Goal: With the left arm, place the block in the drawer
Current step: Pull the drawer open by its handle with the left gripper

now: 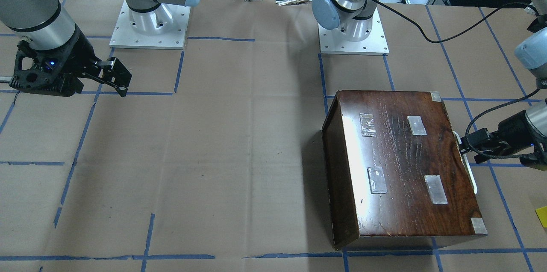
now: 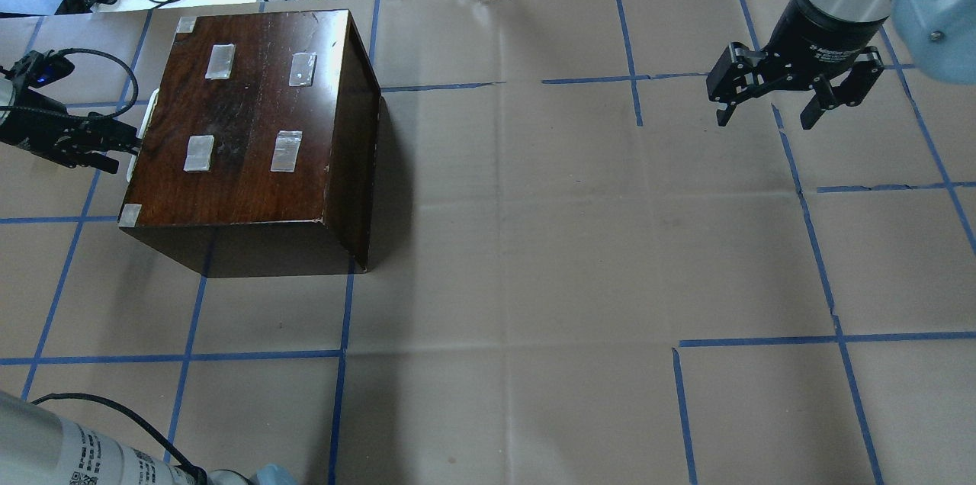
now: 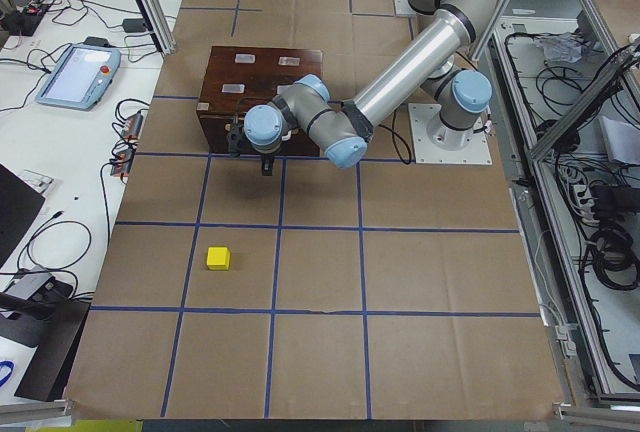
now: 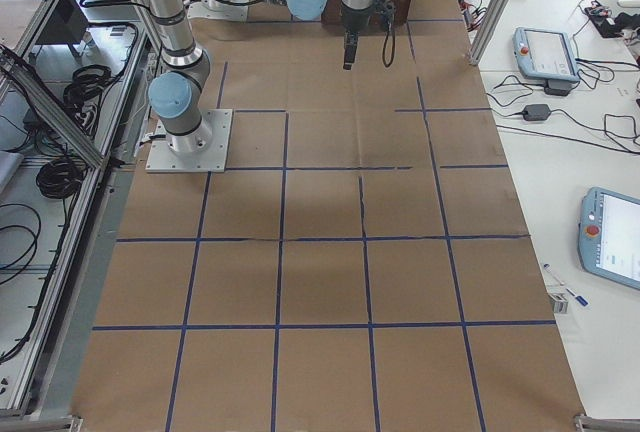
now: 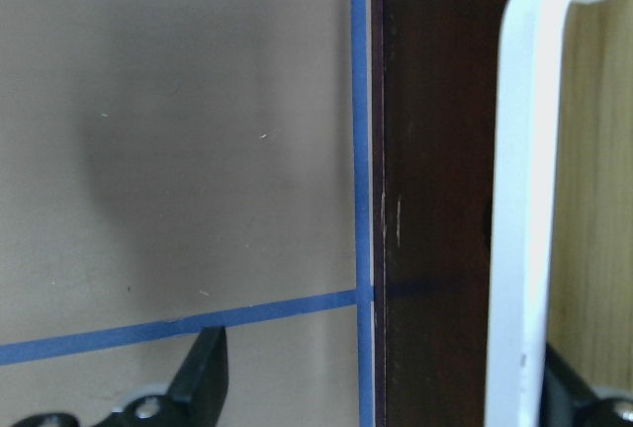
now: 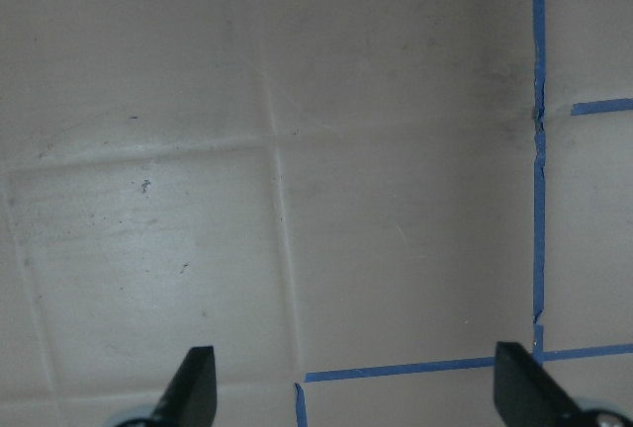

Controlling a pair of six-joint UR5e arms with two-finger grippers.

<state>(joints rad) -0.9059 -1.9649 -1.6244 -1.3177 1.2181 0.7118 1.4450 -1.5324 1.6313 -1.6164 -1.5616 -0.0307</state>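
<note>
1 block: on table, well apart from box; cut off in front view. Drawer: we see only its front and white handle. Left gripper: spread astride handle. Right gripper: spread, empty.

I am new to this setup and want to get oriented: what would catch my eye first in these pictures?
A big dark wooden box with taped patches on top stands on the robot's left side of the table. The open left gripper sits at the white handle on its side. A small yellow block lies alone, apart from the box. The right gripper hangs open far from both.
</note>
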